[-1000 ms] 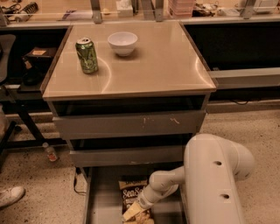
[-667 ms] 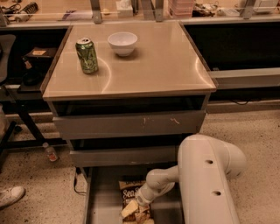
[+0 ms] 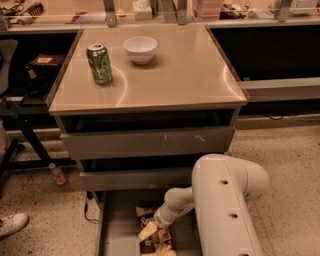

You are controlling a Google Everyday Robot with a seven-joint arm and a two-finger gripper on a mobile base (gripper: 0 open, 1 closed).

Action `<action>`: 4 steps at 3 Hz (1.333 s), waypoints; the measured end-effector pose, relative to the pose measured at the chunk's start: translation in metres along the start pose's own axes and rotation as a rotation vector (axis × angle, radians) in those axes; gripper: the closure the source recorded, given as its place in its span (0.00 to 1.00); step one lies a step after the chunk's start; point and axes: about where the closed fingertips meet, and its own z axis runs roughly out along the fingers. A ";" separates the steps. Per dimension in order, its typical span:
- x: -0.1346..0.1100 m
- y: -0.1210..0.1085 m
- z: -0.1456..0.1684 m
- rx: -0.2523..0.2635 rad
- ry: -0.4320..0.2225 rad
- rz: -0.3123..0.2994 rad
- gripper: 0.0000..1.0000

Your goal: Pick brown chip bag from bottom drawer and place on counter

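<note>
The brown chip bag (image 3: 149,220) lies in the open bottom drawer (image 3: 115,235), at the lower middle of the camera view. My gripper (image 3: 150,230) reaches down into the drawer from the white arm (image 3: 225,200) and sits right on the bag, over its middle. The arm's wrist hides part of the bag. The beige counter (image 3: 180,75) tops the grey cabinet above the drawer.
A green can (image 3: 99,63) and a white bowl (image 3: 140,49) stand at the counter's back left. Two shut grey drawers (image 3: 150,142) sit above the open one. A cluttered bench (image 3: 150,10) runs behind. A shoe (image 3: 12,224) and a small bottle (image 3: 57,174) are on the floor at left.
The arm has swung slightly left, bringing the gripper further over the chip bag in the drawer. The bag stays in the drawer.
</note>
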 end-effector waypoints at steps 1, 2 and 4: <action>-0.002 -0.022 -0.006 0.040 0.002 0.009 0.00; 0.006 -0.035 -0.001 0.044 0.011 0.037 0.00; 0.027 -0.042 0.034 -0.004 0.037 0.113 0.00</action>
